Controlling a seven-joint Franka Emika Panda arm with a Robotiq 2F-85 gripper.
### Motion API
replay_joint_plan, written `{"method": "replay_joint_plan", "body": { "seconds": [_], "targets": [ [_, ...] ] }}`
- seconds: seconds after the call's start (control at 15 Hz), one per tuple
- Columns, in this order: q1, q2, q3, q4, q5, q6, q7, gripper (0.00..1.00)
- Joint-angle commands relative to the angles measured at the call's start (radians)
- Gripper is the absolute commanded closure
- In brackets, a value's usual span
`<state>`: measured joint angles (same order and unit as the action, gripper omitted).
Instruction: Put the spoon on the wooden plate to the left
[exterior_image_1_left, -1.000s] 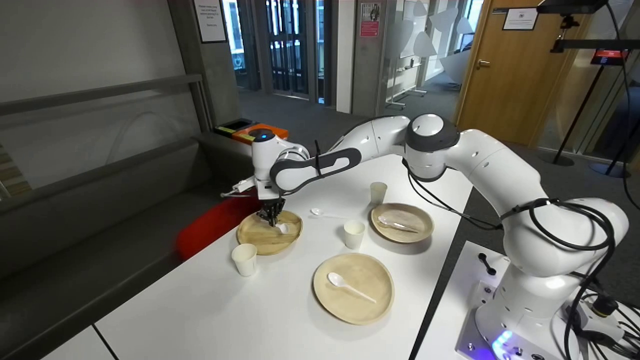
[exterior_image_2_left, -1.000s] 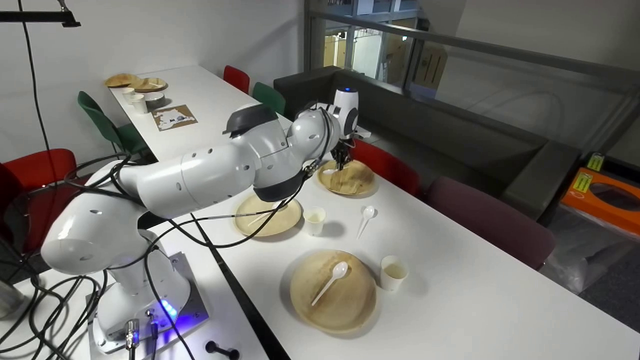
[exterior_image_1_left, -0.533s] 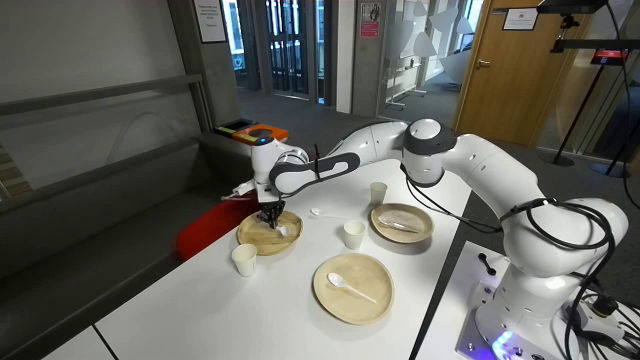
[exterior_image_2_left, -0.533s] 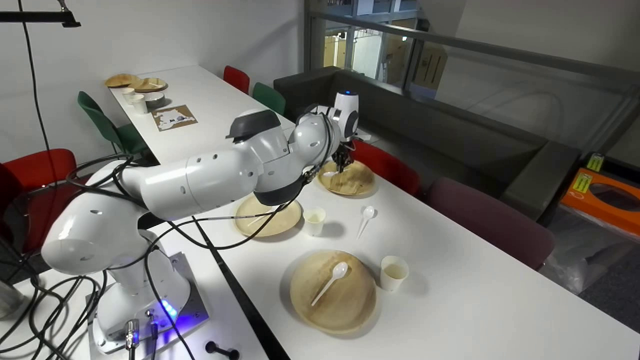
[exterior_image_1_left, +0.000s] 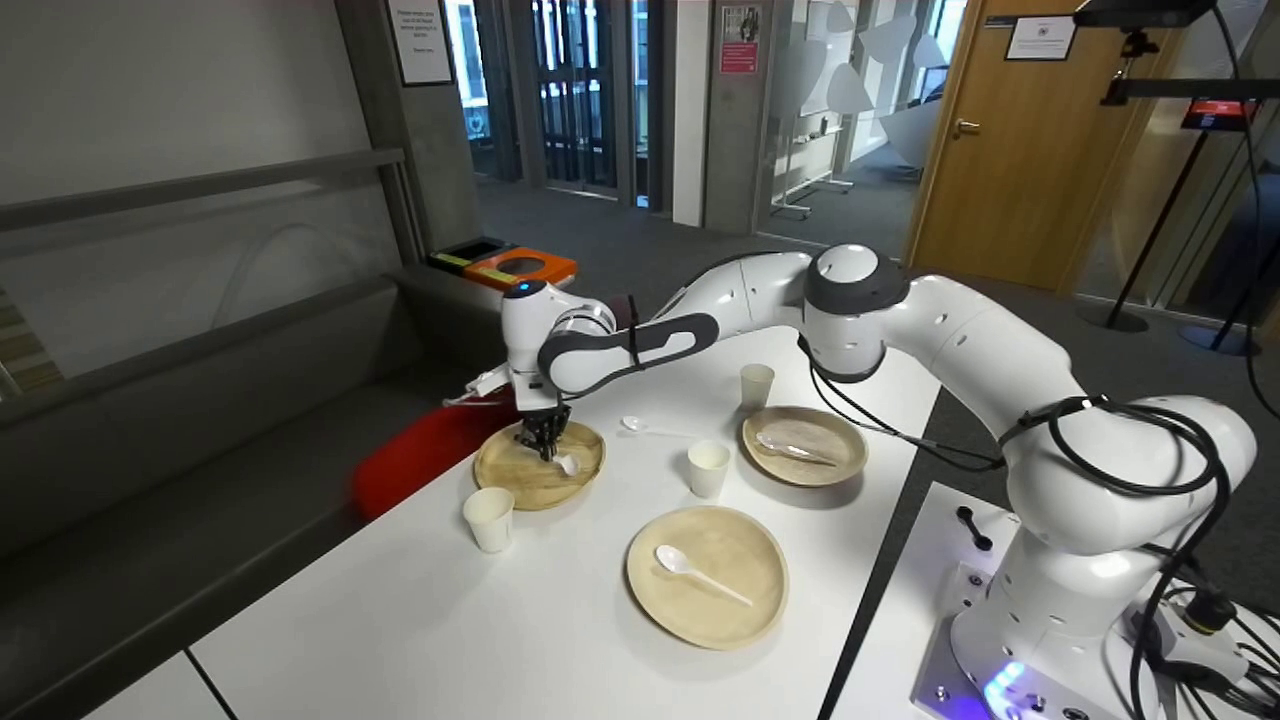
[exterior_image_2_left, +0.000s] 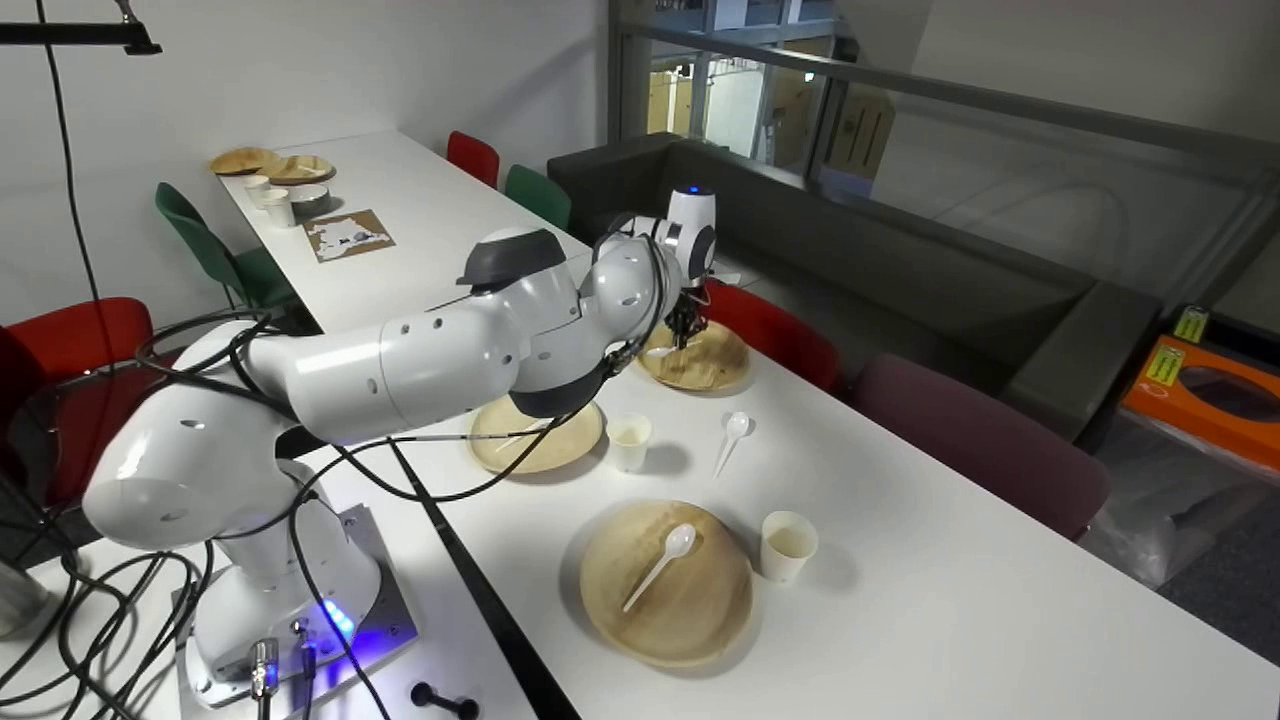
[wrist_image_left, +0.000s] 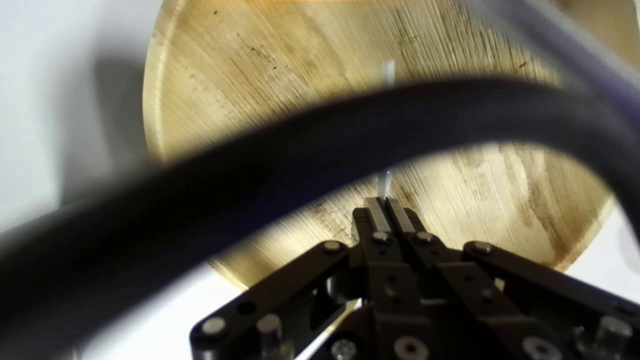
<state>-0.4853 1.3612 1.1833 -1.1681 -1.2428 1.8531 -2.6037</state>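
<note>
So where's the spoon (wrist_image_left: 384, 185) sitting, and are your jaws holding anything?

Yep, I'm pinching it by the handle (wrist_image_left: 388, 72). My jaws are sitting almost together, with only that thin white strip running between them.

Cool, which way's it lying?

Lengthwise, it's running right out of my grip: in the wrist view the handle's tail is pointing straight ahead, with a blurry cable (wrist_image_left: 310, 150) covering part of it. The scoop (exterior_image_1_left: 569, 464) is poking out the opposite side, toward my base (exterior_image_1_left: 1055, 650), in both exterior views.

And you're over the correct dish?

I'm thinking yes. I'm holding it inside the rim of the wooden plate (exterior_image_1_left: 540, 490), the one with a paper cup (exterior_image_1_left: 489, 518) standing just beside it. Can't tell if the spoon's touching the wood, tho. I'm figuring that's the last bit: settling it, spreading my jaws sideways off the handle, then lifting straight up so I'm not dragging it.
</note>
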Motion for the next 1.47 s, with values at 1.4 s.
{"method": "replay_joint_plan", "body": {
  "seconds": [1.4],
  "targets": [
    [0.04,0.071,0.019,0.101,-0.044,-0.022,0.001,0.96]
  ]
}}
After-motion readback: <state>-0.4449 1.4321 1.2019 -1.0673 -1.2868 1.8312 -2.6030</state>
